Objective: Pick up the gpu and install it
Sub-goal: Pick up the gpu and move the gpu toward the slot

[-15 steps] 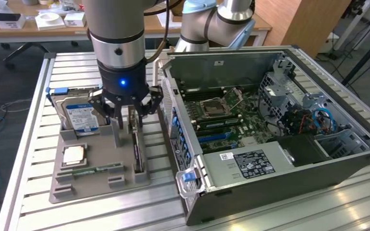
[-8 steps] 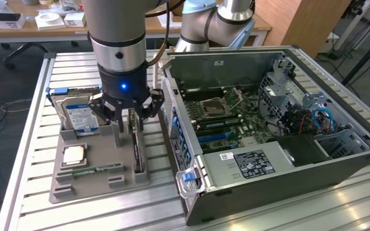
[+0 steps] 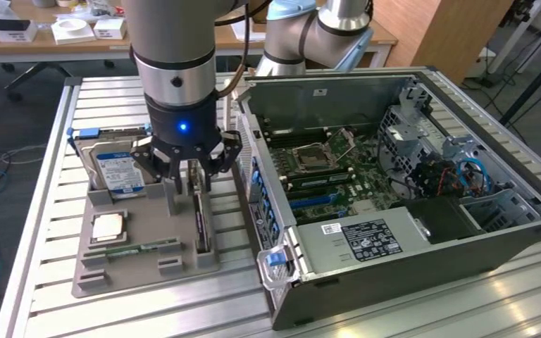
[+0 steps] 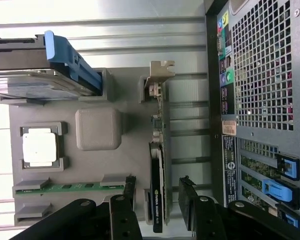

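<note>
The gpu [image 3: 200,224] is a thin dark card with a metal end bracket, standing on its edge in a slot of the grey holder tray [image 3: 144,271]. In the wrist view the gpu [image 4: 158,165] runs lengthwise, its bracket at the far end. My gripper [image 3: 188,191] hangs low over the card, and it is open. In the wrist view my gripper [image 4: 157,200] has a black fingertip on each side of the card's near end, with a small gap on both sides. Nothing is held.
On the same tray are a silver hard drive [image 3: 115,167] with a blue label, a processor chip [image 3: 109,225] and a green memory stick [image 3: 141,248]. The open computer case [image 3: 458,232] lies close to the tray on the exterior view's right, motherboard [image 3: 332,172] exposed.
</note>
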Robot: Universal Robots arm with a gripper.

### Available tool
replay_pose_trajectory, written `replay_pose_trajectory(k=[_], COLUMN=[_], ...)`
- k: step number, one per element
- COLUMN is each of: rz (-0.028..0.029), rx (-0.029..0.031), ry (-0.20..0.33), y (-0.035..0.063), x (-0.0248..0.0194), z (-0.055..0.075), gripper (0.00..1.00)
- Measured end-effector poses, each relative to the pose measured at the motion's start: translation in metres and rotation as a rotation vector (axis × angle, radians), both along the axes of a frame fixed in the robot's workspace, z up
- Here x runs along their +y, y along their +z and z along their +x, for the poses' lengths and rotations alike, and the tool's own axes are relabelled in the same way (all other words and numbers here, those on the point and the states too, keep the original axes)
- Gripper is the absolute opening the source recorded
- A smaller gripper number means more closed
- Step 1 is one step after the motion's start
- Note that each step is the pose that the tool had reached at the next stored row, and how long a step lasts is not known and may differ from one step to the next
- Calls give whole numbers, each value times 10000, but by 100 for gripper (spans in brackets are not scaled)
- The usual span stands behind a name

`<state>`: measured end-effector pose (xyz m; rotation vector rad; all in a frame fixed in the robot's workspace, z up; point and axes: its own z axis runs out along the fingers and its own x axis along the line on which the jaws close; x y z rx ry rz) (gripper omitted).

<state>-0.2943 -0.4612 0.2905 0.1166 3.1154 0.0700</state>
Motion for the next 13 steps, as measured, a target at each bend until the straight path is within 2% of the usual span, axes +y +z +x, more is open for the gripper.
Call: replay_pose_trajectory(k=[5,13], rz=[3,3], rx=[0,1], ry=[-2,-1], y=[-12,-155], x=[0,-12], z=[11,11], gripper=[47,47])
